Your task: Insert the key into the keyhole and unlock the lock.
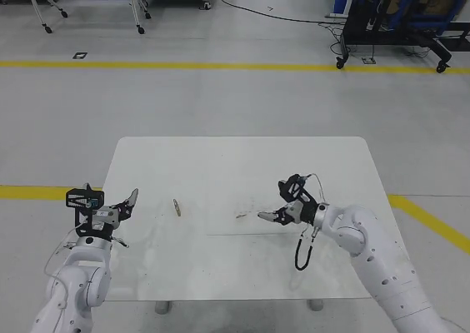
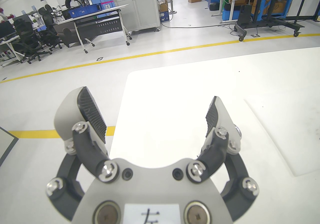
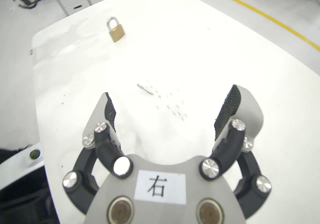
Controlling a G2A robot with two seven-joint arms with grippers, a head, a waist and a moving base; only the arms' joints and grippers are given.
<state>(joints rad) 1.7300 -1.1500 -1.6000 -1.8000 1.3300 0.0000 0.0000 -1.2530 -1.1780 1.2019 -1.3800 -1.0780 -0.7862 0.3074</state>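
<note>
A small brass padlock [image 3: 116, 30] with a steel shackle stands upright on the white table [image 1: 235, 158]; from above the padlock [image 1: 177, 207] is left of centre. A thin metal key [image 3: 145, 89] lies on the table a short way ahead of my right gripper [image 3: 172, 107], which is open and holds nothing. In the top view the key [image 1: 243, 216] is just left of the right gripper [image 1: 270, 216]. My left gripper [image 2: 150, 112] is open and empty at the table's left edge, left of the padlock; in the top view the left gripper [image 1: 128, 202] is there too.
A thin white mat [image 2: 282, 129] lies on the table's middle. A black cable [image 1: 303, 250] loops off the right arm above the table. Beyond the far edge is open floor with yellow lines [image 1: 218, 65].
</note>
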